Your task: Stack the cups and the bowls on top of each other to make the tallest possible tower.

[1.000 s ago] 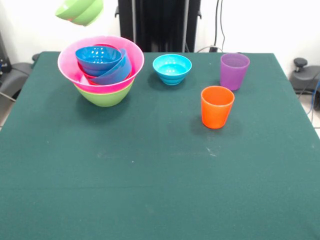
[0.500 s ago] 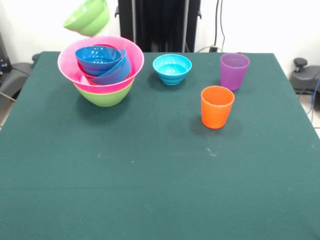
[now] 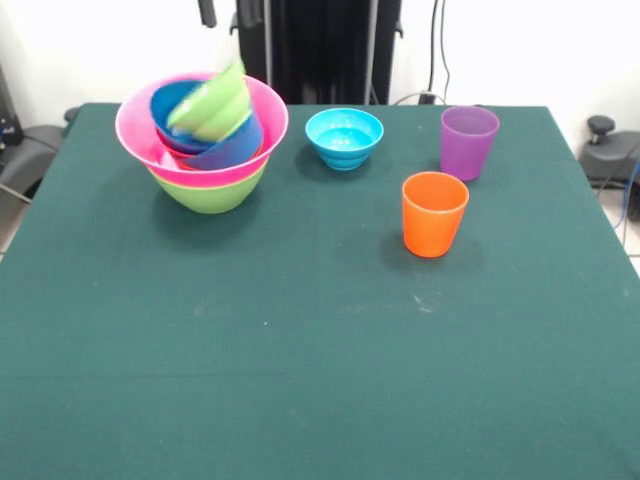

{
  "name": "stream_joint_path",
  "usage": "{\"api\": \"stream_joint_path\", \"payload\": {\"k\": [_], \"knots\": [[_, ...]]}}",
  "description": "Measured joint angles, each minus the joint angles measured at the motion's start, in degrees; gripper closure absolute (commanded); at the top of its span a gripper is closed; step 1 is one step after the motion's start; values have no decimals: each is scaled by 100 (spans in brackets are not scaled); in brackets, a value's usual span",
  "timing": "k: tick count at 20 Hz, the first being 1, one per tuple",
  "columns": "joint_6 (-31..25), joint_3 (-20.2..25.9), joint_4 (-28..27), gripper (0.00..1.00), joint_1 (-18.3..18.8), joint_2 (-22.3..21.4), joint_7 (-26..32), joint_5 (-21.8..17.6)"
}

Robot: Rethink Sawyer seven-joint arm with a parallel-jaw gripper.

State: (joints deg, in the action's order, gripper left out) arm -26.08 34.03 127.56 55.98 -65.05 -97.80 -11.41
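Note:
The tower stands at the table's far left: a large lime green bowl [image 3: 208, 192] at the base, a huge pink bowl [image 3: 135, 130] in it, and blue bowls [image 3: 238, 146] nested inside. A small lime green bowl [image 3: 212, 105] lies tilted and blurred on top of the blue bowls. Only a dark tip of my gripper [image 3: 207, 12] shows at the top edge, above the tower, holding nothing. A cyan bowl [image 3: 344, 137] stands alone to the right of the tower. The purple cup [image 3: 468, 142] and the orange cup [image 3: 434, 213] stand upright further right.
The green table [image 3: 300, 350] stretches wide towards the camera. The robot's black pedestal [image 3: 318, 50] stands behind the far edge, with cables to its right.
The small lime green bowl, held up above the tower's left before, moved right, was let go and dropped into the blue bowls. The gripper's tip now shows above the tower.

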Motion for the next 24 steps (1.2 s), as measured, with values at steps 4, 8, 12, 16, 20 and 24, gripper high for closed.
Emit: {"api": "stream_joint_path", "payload": {"k": [4,8,12,16,20,24], "knots": [[5,-143,84,0,-103,35,0,1],[5,-230,94,0,-194,85,0,1],[11,-333,95,0,-356,104,0,2],[91,-502,92,0,-556,123,0,2],[161,-800,45,0,-989,304,-75,5],[200,-1052,-36,0,-1540,526,-257,4]]}}
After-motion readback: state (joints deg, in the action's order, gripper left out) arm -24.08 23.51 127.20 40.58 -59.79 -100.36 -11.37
